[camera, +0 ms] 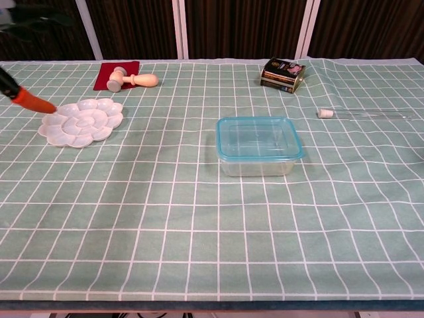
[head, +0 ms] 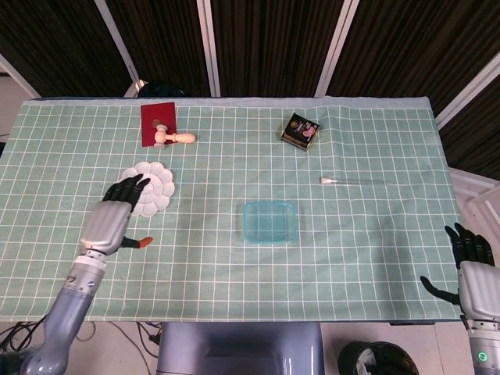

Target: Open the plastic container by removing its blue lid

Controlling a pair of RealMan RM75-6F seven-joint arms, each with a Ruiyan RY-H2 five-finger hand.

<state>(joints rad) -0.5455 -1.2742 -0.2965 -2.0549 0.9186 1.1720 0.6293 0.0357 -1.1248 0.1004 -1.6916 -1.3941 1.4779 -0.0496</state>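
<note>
Head view: plastic container (head: 269,223), blue lid (head: 269,212) on, at table (head: 375,258) centre; left hand (head: 113,217), fingers spread and empty, overlaps white palette (head: 156,187); right hand (head: 473,266) likewise spread, at the near right edge.
Chest view: container (camera: 258,147) sits closed mid-table; an orange-tipped left thumb (camera: 30,101) shows beside the palette (camera: 81,122).

A green cloth (head: 375,226) gridded in white is seen. The container (camera: 258,147) is clear, its lid (camera: 259,138) blue. A white palette (camera: 81,121) and red mat (camera: 114,73) are shown.

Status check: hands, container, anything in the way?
Left hand open, above the table by the white palette. Right hand open at the table's near right edge. Container untouched, blue lid on. Nothing near it.
</note>
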